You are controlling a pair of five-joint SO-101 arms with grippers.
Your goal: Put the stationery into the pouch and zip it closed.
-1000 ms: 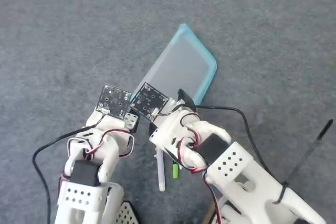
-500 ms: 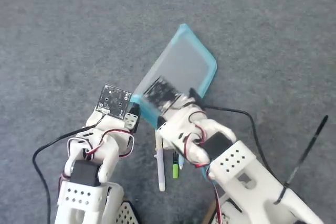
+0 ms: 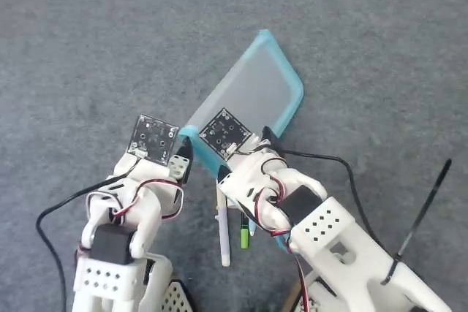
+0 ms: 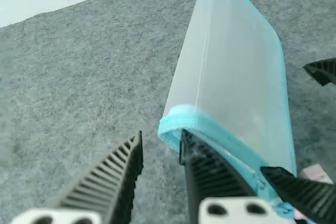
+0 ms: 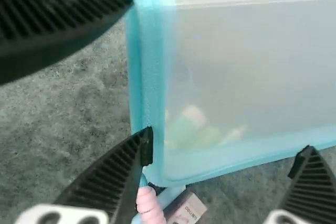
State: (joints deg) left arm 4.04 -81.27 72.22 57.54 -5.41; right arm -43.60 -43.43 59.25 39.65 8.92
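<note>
Left fingers [image 4: 113, 177] and right fingers [image 5: 113, 174] apart at the pouch [image 3: 252, 96] edge, grey mat [image 3: 88, 56] all around.

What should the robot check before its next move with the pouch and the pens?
1. Left claw part shut: ok, tips at the pouch corner.
2. Right claw open: ok, wide across the pouch's end.
3. Pouch gripped: not ok, neither claw is shut on it.
4. Stationery inside: not ok, white pen and green marker lie on the table.
5. Pouch open for loading: cannot tell.
</note>
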